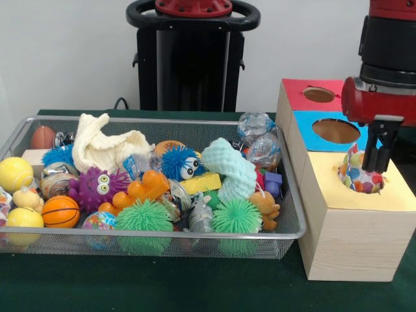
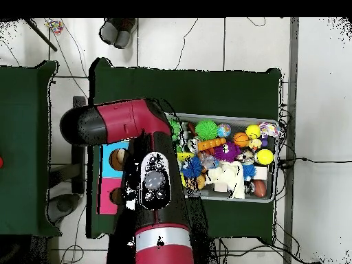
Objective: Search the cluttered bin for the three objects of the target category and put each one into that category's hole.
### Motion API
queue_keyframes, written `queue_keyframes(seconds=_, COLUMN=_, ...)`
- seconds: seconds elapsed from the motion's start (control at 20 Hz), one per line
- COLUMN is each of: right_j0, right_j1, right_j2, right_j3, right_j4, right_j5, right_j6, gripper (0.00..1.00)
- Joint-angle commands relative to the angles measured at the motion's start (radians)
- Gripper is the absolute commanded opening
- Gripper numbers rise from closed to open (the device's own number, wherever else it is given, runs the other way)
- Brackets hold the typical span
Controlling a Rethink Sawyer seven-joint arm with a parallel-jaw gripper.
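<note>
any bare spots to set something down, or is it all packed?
Free: green table in front of the wire bin; yellow box top around the hole. Crowded: the bin is full edge to edge. The yellow hole is plugged by a multicolored ball under the gripper.

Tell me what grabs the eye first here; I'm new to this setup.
The wire bin crammed with bright toys fills the left and middle of the front view. To its right, the gripper hangs over a spotted ball sitting in the yellow hole of the wooden box.
</note>
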Motion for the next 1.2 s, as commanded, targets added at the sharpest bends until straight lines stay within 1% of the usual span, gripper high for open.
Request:
queue_keyframes(seconds=0.05, right_j0=0.018, right_j1=0.004, right_j2=0.030, right_j3=0.161, right_j4=-0.058, right_j5=-0.047, right_j6=0.023, gripper=0.00)
queue_keyframes(seconds=0.2, right_j0=0.033, right_j1=0.007, right_j2=0.022, right_j3=0.174, right_j4=-0.066, right_j5=-0.065, right_j6=0.049, gripper=0.00)
queue_keyframes(seconds=0.35, right_j0=0.043, right_j1=0.015, right_j2=0.017, right_j3=0.189, right_j4=-0.076, right_j5=-0.103, right_j6=0.069, gripper=0.00)
queue_keyframes(seconds=0.6, right_j0=0.054, right_j1=0.016, right_j2=0.003, right_j3=0.225, right_j4=-0.084, right_j5=-0.142, right_j6=0.091, gripper=0.00)
queue_keyframes(seconds=0.7, right_j0=0.054, right_j1=0.029, right_j2=-0.003, right_j3=0.230, right_j4=-0.086, right_j5=-0.156, right_j6=0.092, gripper=0.00)
queue_keyframes(seconds=0.8, right_j0=0.053, right_j1=0.064, right_j2=-0.008, right_j3=0.216, right_j4=-0.087, right_j5=-0.168, right_j6=0.091, gripper=0.00)
queue_keyframes(seconds=0.95, right_j0=0.045, right_j1=0.142, right_j2=-0.003, right_j3=0.178, right_j4=-0.092, right_j5=-0.217, right_j6=0.088, gripper=0.00)
queue_keyframes(seconds=1.05, right_j0=0.029, right_j1=0.180, right_j2=0.011, right_j3=0.160, right_j4=-0.094, right_j5=-0.257, right_j6=0.077, gripper=0.00)
queue_keyframes(seconds=1.2, right_j0=0.006, right_j1=0.206, right_j2=0.035, right_j3=0.148, right_j4=-0.098, right_j5=-0.287, right_j6=0.055, gripper=0.00)
